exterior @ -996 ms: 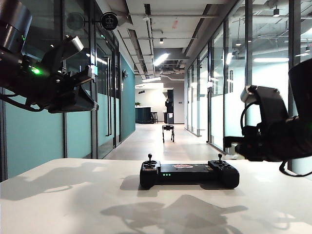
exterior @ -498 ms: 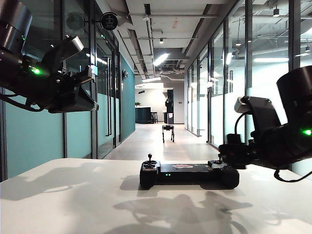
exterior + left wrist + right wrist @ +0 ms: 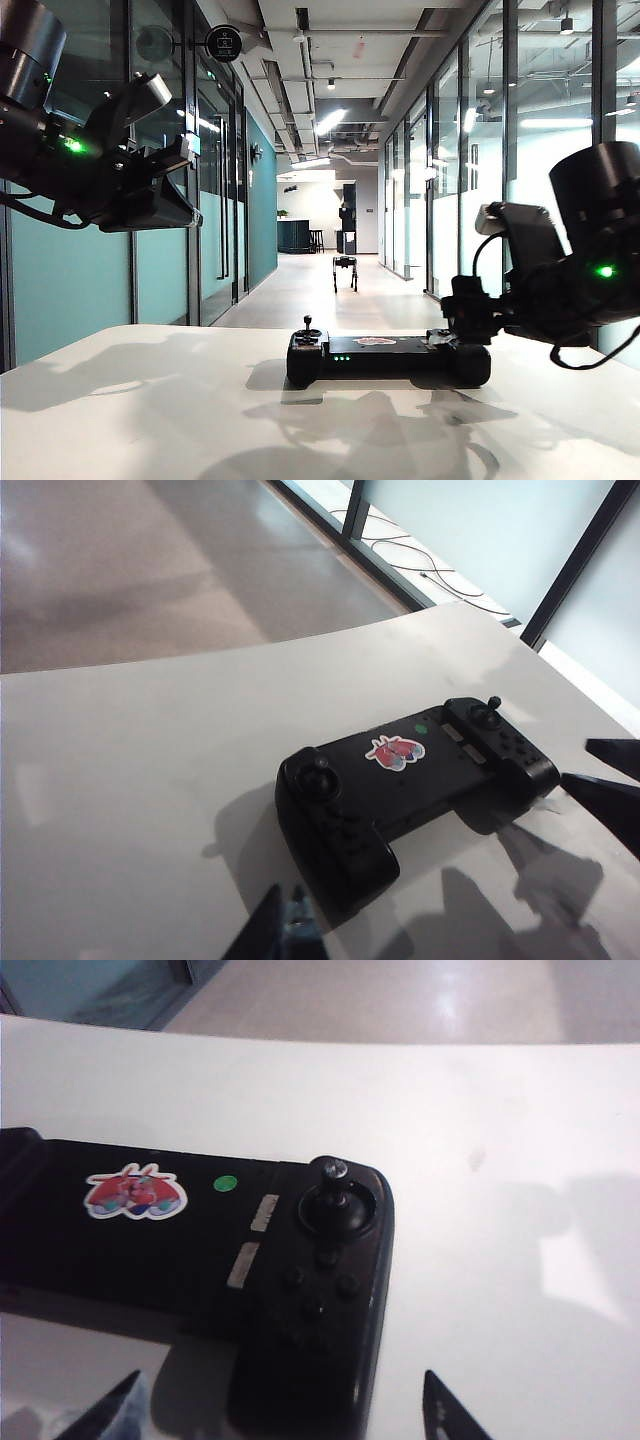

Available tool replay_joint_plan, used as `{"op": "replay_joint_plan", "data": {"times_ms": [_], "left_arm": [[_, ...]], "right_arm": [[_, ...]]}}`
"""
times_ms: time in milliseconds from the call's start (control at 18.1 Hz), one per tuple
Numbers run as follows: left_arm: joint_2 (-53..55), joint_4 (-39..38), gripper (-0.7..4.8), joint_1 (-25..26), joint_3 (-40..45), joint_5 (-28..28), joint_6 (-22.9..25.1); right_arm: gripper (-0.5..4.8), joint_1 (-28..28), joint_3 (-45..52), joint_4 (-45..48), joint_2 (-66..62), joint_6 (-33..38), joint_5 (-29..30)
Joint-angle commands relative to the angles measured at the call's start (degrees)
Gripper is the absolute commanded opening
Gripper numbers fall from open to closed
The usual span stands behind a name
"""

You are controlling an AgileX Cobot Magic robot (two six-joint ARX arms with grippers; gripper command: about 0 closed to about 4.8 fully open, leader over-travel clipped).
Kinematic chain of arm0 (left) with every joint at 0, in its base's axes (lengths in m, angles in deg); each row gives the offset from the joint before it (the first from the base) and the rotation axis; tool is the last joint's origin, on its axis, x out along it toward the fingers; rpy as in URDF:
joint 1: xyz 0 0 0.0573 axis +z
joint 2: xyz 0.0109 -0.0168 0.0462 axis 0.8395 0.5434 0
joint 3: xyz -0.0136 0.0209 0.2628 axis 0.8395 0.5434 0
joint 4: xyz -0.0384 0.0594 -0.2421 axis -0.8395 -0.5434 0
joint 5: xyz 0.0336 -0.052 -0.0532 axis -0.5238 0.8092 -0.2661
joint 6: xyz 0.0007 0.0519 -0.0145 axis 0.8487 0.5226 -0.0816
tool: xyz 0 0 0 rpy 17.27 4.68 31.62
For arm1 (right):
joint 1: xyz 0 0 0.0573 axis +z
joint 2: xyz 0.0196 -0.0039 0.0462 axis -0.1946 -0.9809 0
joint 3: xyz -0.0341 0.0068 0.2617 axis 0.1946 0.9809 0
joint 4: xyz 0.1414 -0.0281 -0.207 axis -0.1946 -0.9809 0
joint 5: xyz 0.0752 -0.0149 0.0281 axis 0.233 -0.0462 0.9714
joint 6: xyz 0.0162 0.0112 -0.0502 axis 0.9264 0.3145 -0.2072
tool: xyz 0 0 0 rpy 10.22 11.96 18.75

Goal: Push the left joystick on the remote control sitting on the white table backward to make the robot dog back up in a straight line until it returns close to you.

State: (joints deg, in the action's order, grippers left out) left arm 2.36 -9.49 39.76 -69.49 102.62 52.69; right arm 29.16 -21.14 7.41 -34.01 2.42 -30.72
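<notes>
Tabletop first: the white table (image 3: 120,410) fills the near ground, bare but for shadows and one remote control (image 3: 388,357), which lies flat a little right of the middle, its long axis running side to side across the exterior view, handle ends toward the camera. Two sticks stand upright on it. The left joystick (image 3: 308,325) rises clear at the left end, with nothing touching it or in front of it. The right joystick (image 3: 336,1182) shows plainly in the right wrist view but is hidden in the exterior view behind the right gripper (image 3: 468,322), which hangs low over the controller's right end; its two finger tips stand well apart, on either side of the right handle, holding nothing. A pinkish sticker (image 3: 395,751) and a green dot (image 3: 421,720) sit on the body between the sticks.

The left gripper (image 3: 185,150) hovers high at the left, well apart from the controller; only its dark tips (image 3: 265,930) edge into its wrist view, and its jaws are shut on nothing.

Beyond the table's far edge a corridor (image 3: 310,290) with glass walls runs away, and one robot dog (image 3: 345,270) stands far down it on its four legs, small and in line with the controller.
</notes>
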Motion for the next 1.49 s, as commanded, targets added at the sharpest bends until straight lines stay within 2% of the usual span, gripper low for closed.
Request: {"op": "replay_joint_plan", "data": {"times_ms": [55, 221, 388, 720, 1495], "left_arm": [[-0.15, 0.55, -0.06, -0.07, -0.17, 0.37, 0.24], [-0.15, 0.57, -0.06, -0.07, -0.17, 0.37, 0.24], [-0.15, 0.55, -0.06, -0.07, -0.17, 0.42, 0.24], [-0.15, 0.55, -0.06, -0.07, -0.17, 0.44, 0.24], [-0.15, 0.55, -0.05, -0.07, -0.17, 0.59, 0.24]], "right_arm": [[3.46, 0.48, -1.33, -1.44, -0.42, 0.46, -0.37], [3.45, 1.7, -2.56, -2.84, -1.77, 0.46, -2.99], [3.24, 1.88, -3.58, -3.32, -2.78, 1.62, -3.54], [3.24, 1.86, -5.97, -7.15, -3.72, 1.7, -5.01], [3.24, 1.75, -9.79, -14.67, -4.2, 1.73, -5.07]]}}
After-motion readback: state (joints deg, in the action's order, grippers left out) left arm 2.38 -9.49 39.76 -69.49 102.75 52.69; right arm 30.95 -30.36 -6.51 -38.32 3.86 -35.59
